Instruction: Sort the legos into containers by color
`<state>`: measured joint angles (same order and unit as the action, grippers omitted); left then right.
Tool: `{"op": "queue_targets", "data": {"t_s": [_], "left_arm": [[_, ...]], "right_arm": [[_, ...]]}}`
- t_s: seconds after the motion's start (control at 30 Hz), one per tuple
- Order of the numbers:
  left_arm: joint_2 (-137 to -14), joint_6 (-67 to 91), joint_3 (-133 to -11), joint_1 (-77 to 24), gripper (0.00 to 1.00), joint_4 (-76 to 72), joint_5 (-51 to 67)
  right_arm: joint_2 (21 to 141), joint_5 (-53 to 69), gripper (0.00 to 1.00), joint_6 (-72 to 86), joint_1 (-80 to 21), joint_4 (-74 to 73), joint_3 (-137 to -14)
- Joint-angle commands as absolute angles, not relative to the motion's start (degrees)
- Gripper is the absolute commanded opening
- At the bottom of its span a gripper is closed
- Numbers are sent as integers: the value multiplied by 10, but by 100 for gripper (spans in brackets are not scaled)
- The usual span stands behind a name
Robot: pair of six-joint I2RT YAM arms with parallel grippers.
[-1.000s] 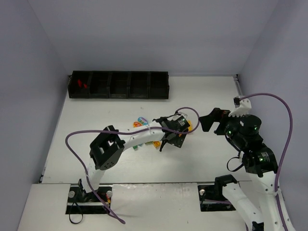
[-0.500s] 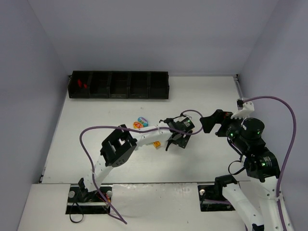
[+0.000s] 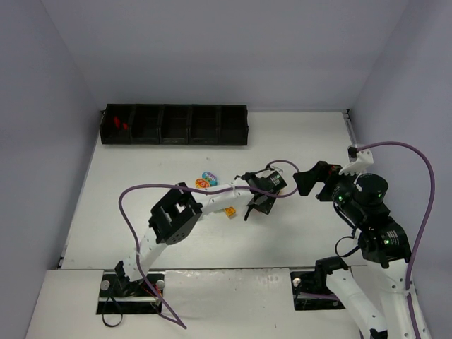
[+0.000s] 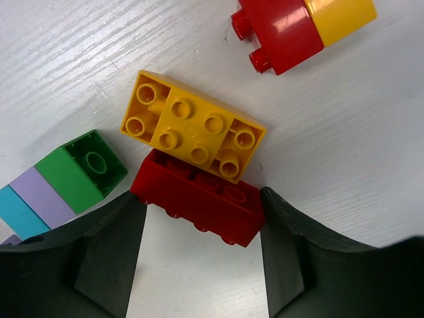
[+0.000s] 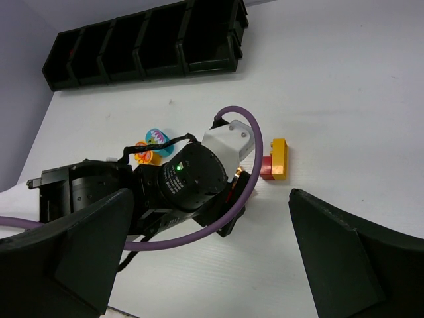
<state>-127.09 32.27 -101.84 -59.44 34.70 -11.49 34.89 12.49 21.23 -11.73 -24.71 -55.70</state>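
Observation:
In the left wrist view a red brick (image 4: 199, 205) lies on the table, spanning the gap between my left gripper's (image 4: 199, 196) two fingers and touching both. A yellow brick (image 4: 192, 126) lies against its far side. A red-and-yellow brick (image 4: 301, 26) and a green, lilac and cyan brick (image 4: 59, 182) lie close by. From above, the left gripper (image 3: 256, 207) is low over the bricks at mid-table. My right gripper (image 3: 311, 180) hovers to its right, open and empty (image 5: 209, 199). The black tray (image 3: 174, 125) of five compartments stands at the back left, with red bricks (image 3: 120, 125) in the leftmost one.
Rounded orange and cyan pieces (image 3: 205, 181) lie left of the left gripper, and a small orange brick (image 3: 230, 211) lies under its forearm. The red-and-yellow brick (image 5: 275, 161) also shows in the right wrist view, beside the left wrist. A purple cable (image 3: 141, 192) loops over the left arm.
The left arm reached a little to the right a second ago and has moved only slightly over the last half second. The right gripper shifted slightly.

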Motion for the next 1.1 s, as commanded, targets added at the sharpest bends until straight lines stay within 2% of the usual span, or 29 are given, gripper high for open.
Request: {"op": "queue_targets", "data": {"t_s": [0.0,0.03,0.1,0.33,0.43,0.57,0.77,0.9,1.07], "left_arm": [[-1241,319,-1003,-589,17,351,-141],[-1236,325,-999,-589,8,356,-143],[-1212,330,-990,-589,0,363,-147],[-1076,339,-980,-581,0,439,-195],[-1018,328,-1001,-547,0,467,-219],[-951,293,-998,-418,0,468,-236],[-943,196,-1007,-209,0,375,-190],[-996,161,-1054,-61,0,310,-124],[-1127,163,-1159,34,2,269,-106]], "right_arm": [[352,131,100,217,-120,-216,-555],[352,131,100,216,-120,-216,-556],[352,132,99,215,-120,-215,-560],[364,146,100,208,-120,-215,-578],[375,158,100,202,-120,-215,-584],[394,150,100,191,-127,-214,-589],[446,135,100,189,-139,-203,-599],[480,114,100,196,-138,-186,-601],[505,97,100,195,-138,-180,-592]]}}
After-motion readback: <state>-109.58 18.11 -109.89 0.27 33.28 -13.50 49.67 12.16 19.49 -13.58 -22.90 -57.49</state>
